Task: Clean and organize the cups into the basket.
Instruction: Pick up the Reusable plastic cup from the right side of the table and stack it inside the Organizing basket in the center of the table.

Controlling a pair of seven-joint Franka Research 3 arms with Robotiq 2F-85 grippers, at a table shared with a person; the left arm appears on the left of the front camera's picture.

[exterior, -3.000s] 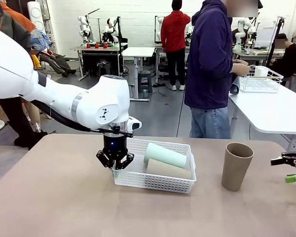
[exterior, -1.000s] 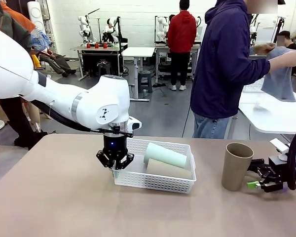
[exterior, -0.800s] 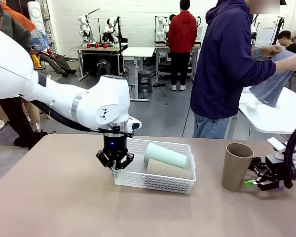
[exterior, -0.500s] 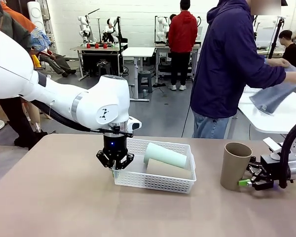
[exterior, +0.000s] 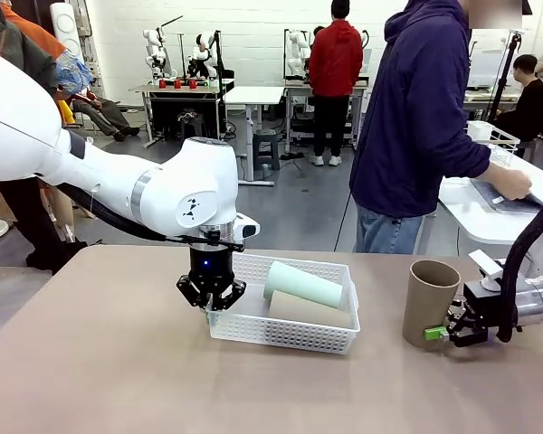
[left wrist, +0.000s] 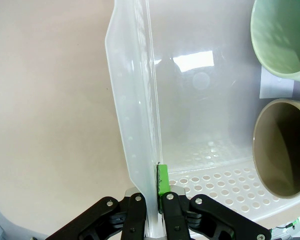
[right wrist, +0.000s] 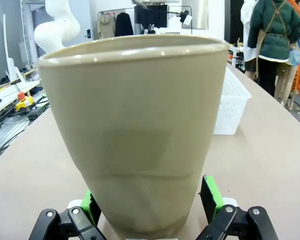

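A tan cup [exterior: 429,303] stands upright on the table at the right. My right gripper [exterior: 439,333] is open around its base, with a green pad [right wrist: 210,195] on either side of the cup [right wrist: 140,130]. The white basket [exterior: 290,336] sits mid-table holding a second tan cup [exterior: 309,310] and a pale green cup [exterior: 303,283], both lying on their sides. My left gripper [exterior: 210,307] is shut on the basket's left wall [left wrist: 132,115], seen between its fingers [left wrist: 163,180]. The tan cup's mouth [left wrist: 285,145] and the green cup's mouth [left wrist: 285,35] face that wall.
A person in a dark blue hoodie [exterior: 416,127] stands at the far edge, turned toward a side table with a white wire rack [exterior: 493,136]. Bare tabletop lies in front of the basket and to its left.
My right gripper has slid left along the table until its open fingers flank the standing cup's base. The left arm and basket have not moved. The person lowered a cloth onto the side table.
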